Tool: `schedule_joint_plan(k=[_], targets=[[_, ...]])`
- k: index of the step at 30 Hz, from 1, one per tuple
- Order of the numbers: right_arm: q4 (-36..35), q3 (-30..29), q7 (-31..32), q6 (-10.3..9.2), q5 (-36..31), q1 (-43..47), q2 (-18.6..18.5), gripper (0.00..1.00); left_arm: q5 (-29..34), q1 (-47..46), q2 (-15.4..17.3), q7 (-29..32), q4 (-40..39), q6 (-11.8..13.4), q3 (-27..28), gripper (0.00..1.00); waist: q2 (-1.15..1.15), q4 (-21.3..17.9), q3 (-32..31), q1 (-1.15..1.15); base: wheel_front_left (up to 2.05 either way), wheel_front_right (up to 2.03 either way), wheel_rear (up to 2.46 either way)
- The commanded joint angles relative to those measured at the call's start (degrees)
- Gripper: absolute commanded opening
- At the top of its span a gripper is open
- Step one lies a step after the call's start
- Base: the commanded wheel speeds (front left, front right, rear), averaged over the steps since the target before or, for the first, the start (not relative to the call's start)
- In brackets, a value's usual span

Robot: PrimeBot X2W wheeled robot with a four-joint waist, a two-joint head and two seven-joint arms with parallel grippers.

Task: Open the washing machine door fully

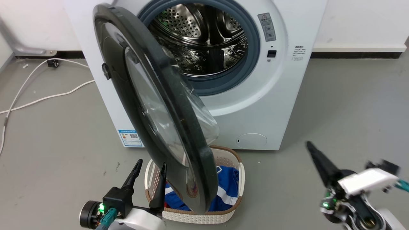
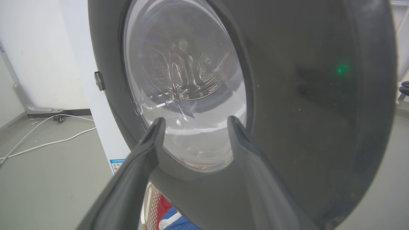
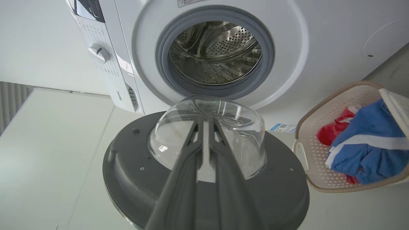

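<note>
Door (image 1: 156, 108) half-swung (bowl (image 1: 206, 119) toward drum (image 1: 204, 41)); left gripper (image 1: 151, 163) apart, right gripper (image 1: 310, 147) together.

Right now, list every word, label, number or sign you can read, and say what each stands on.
Nothing reads clearly enough to quote.
Grey warning sticker on the washing machine front: too small.
Printed lines beside it: too small.
Blue label near its bottom edge: blurred.
Small logo on the control panel: blurred.

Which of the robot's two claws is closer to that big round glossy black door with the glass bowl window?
Left. The left gripper, open, sits just beside the black door's lower outer face; the right gripper, shut, stands clearly apart on its inner side.
</note>
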Motion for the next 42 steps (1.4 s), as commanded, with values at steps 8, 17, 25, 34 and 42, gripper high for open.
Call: schedule_joint_plan(k=[8, 17, 25, 34, 42], targets=[[-5.05, -0.86, -15.17, 0.03, -14.67, 8.38, -5.46, 1.00, -0.47, 1.33, 0.88, -0.15, 0.11, 0.83, 0.66, 1.00, 0.00, -1.24, -0.61, 0.00, 0.00, 0.00, 0.00], [-2.19, -12.05, -18.16, 0.03, -49.54, 9.62, -3.14, 1.00, -0.97, 1.61, 1.50, -0.14, 0.21, 1.66, 1.08, 1.00, 0.00, -2.09, -1.06, 0.00, 0.00, 0.00, 0.00], [-13.48, -25.72, -13.08, 0.02, -82.58, 13.40, 7.57, 1.00, -1.13, 1.64, 2.18, 0.15, -0.18, 2.21, 0.99, 1.00, 0.00, -2.06, -1.14, 0.00, 0.00, 0.00, 0.00], [-21.80, -26.22, -6.01, 0.02, -95.65, 19.54, 14.01, 1.00, -1.45, 1.12, 2.73, 0.55, -0.38, 2.65, 0.81, 1.00, 0.00, -1.91, -0.53, 0.00, 0.00, 0.00, 0.00], [-19.14, -24.53, -7.06, 0.02, -95.61, 21.04, 14.85, 1.00, -1.71, 1.15, 3.15, 0.51, -0.27, 3.08, 0.74, 1.00, 0.00, -2.31, -0.52, 0.00, 0.00, 0.00, 0.00]])
